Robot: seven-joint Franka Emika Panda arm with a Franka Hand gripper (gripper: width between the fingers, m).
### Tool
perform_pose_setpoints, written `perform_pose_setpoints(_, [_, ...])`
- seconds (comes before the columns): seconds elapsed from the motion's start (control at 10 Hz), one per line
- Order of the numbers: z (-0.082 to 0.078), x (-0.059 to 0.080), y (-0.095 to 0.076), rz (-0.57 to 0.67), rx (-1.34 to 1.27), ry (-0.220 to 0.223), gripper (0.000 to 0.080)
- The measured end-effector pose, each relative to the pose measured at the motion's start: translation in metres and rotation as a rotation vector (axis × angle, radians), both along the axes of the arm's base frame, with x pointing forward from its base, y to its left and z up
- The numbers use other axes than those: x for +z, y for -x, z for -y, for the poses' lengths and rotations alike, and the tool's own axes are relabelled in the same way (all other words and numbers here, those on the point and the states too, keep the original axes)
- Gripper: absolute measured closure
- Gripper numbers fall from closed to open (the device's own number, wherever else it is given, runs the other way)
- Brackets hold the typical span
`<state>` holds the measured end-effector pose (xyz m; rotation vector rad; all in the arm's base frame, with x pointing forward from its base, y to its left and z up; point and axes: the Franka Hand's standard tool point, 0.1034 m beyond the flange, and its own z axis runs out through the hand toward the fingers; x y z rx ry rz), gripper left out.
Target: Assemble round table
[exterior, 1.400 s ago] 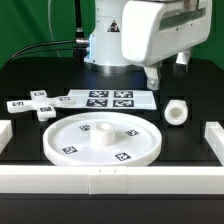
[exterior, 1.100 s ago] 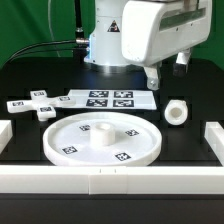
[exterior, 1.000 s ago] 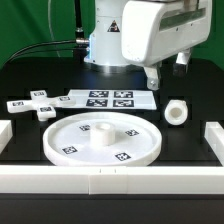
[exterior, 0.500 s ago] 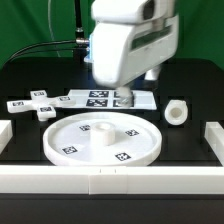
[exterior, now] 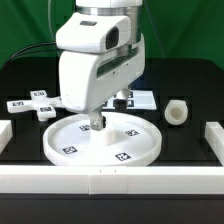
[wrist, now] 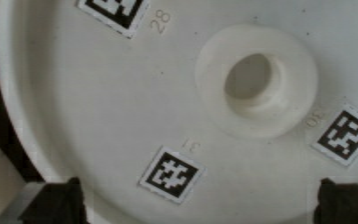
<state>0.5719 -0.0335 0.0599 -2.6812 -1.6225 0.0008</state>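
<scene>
Starting at the exterior view's left, a white border block (exterior: 4, 133) lies at the edge of the black worktop (exterior: 190, 85). Just farther back sits the small cross-shaped piece (exterior: 35, 104), flat on the worktop with black-and-white tags on its arms. It lies to the far left of the disc and apart from it.

The large rimmed round disc (exterior: 68, 138) lies flat in the near middle of the worktop, with its tags facing up. The white Franka arm (exterior: 95, 55) leans over it from the far side, and the gripper (exterior: 97, 123) hangs low over the disc's centre. From this angle I cannot tell whether it touches the plastic or stops just above it.

In the wrist view the two dark fingertips (wrist: 51, 200) stand wide apart, released. Only the disc's white face and one tag (wrist: 172, 172) lie between them. The raised hub (wrist: 250, 80), with its round hole, sits a little off the line between the fingertips, and two more tags lie nearer the rim.

Behind the arm, a corner of the marker board (exterior: 143, 98) shows on the worktop. Farther to the exterior view's right, the short cylindrical leg (exterior: 176, 111) rests alone, well apart from the disc, with its hollow end turned toward the camera. A second border block (exterior: 214, 135) stands at the right edge, and a long one (exterior: 110, 182) runs along the near side.
</scene>
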Motion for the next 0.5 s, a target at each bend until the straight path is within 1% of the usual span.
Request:
perform_pose_setpoints(0.2, [-0.001,-0.003,0.003,-0.003,0.005,0.001,0.015])
perform_pose_setpoints(0.5, [0.002,-0.017,0.019,0.02,0.02,-0.003,0.015])
